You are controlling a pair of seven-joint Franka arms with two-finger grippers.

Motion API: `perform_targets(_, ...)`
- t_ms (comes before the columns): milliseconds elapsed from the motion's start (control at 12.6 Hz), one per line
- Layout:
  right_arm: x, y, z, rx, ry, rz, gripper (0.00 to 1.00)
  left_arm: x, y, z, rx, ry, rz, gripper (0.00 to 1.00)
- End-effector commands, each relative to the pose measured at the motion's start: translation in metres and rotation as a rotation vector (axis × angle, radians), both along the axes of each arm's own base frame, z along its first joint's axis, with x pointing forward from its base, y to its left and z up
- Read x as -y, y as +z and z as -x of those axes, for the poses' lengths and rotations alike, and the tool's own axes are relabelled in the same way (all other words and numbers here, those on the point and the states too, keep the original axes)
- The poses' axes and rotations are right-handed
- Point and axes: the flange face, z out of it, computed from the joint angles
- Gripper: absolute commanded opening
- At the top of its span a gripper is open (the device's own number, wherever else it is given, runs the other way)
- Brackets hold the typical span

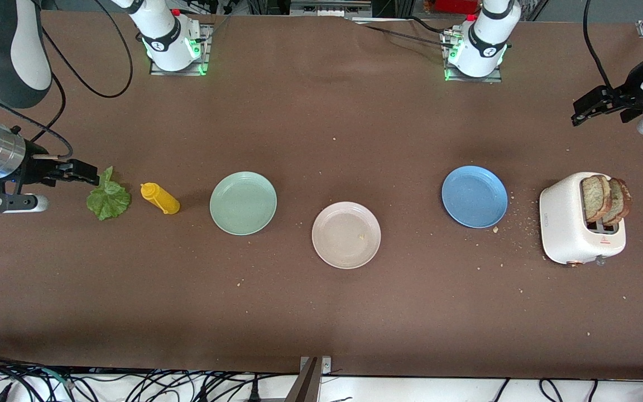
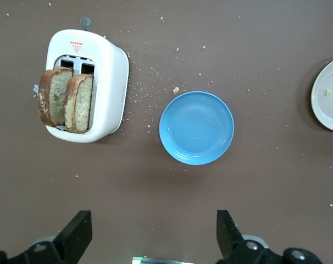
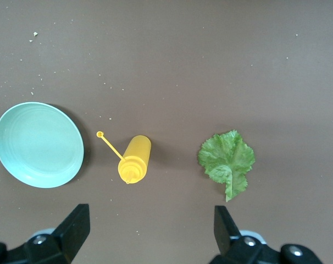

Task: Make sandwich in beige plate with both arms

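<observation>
Beige plate [image 1: 346, 235]: bare but for a crumb, about midway along the table, nearer the front camera than the two other plates.
Bread [image 1: 606, 199]: two toasted slices upright in the slots of the white toaster [image 1: 572, 234], near the table edge at the left arm's end; flat faces side by side, top crusts clear of the slots.
Lettuce leaf [image 1: 108, 196]: flat on the table near the edge at the right arm's end, stem end toward the arms' bases.
Sandwich: not yet begun; bread and leaf well apart, at the two ends of the table, plate between.
Left gripper [image 1: 594, 106]: in the air near the table edge at the left arm's end, over bare table just off the toaster on the side toward the arm bases; fingers [image 2: 78, 234] spread wide, nothing between them.
Right gripper [image 1: 78, 172]: in the air, just beside the leaf's stem end; fingers [image 3: 76, 225] spread wide, holding nothing.
Key relation: each piece next to one arm only, so likely bread for the left arm, leaf for the right.
Grip line for bread: probably across a slice's thin edge, jaws facing its flat faces, pull straight up.
Other things: mint green plate [image 1: 243, 202], blue plate [image 1: 474, 196], yellow squeeze bottle [image 1: 159, 198] standing upright between leaf and green plate.
</observation>
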Motion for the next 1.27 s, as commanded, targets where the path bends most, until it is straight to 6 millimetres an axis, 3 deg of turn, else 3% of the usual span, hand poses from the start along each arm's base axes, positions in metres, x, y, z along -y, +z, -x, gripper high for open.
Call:
perform_targets(0,0.0015,0.0047,0.0003,0.002,-0.008,0.007,1.00,0.0033,0.0006,0.0007,-0.001,-0.009,0.024,1.00)
perform_targets(1194,0.0019,0.0046,0.0005,0.001,0.002,0.000,1.00,0.0033,-0.0003,0.0004,-0.004,-0.008,0.024,1.00)
